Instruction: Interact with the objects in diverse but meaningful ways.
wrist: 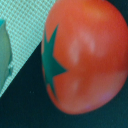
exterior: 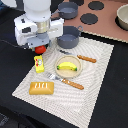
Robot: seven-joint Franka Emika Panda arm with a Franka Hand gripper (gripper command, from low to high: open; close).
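Note:
The red tomato (exterior: 40, 49) lies on the dark table just off the striped mat's far left corner. The arm's white hand stands directly over it, and my gripper (exterior: 39, 45) is down at the tomato, its fingertips showing on either side of it. In the wrist view the tomato (wrist: 82, 55) with its green star stem fills most of the frame and one finger shows at the left edge. On the mat are a yellow packet (exterior: 39, 63), a banana (exterior: 68, 65) on a small plate, and a bread loaf (exterior: 41, 88). One grey-blue pot (exterior: 70, 36) stands right of the hand, another (exterior: 67, 9) behind it.
A wooden-handled knife (exterior: 81, 57) and fork (exterior: 66, 81) lie on the striped mat (exterior: 95, 85). A toy stove board with black burners (exterior: 89, 19) and a cream bowl (exterior: 122, 17) sit at the back on the exterior view's right. A cable runs along the left.

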